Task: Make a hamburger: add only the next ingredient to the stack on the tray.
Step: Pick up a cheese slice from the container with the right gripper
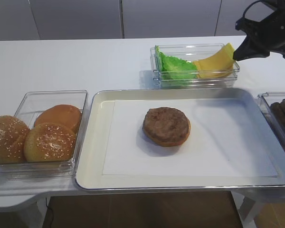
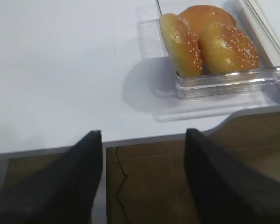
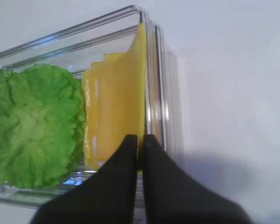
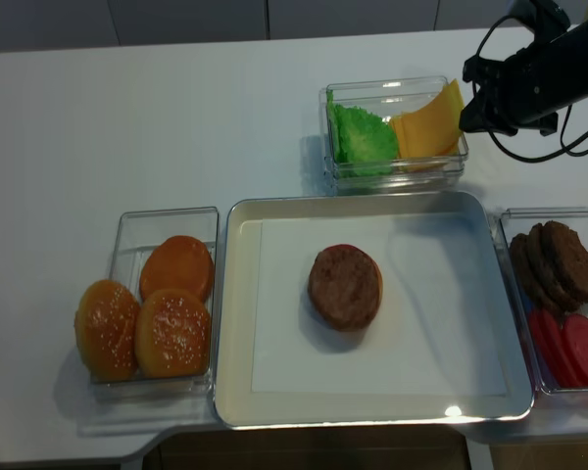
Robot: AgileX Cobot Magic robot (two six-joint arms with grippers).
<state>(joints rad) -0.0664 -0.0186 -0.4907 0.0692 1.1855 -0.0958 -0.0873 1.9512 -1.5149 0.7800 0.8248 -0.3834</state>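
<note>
Right gripper (image 3: 140,140) up at the far right corner of the table, tips pointing down at the clear box (image 1: 195,80), pinched tight on the edge of the cheese slice (image 3: 123,100). Left gripper (image 2: 143,158) down low by the table's front edge, near the bun box (image 2: 226,79), fingers spread wide, holding nothing. Cheese thin, yellow, bendy, one edge pulled up over the box's wall, beside green lettuce (image 3: 35,121). Brown patty on bun (image 1: 166,126) waiting on the silver tray (image 1: 97,142)
</note>
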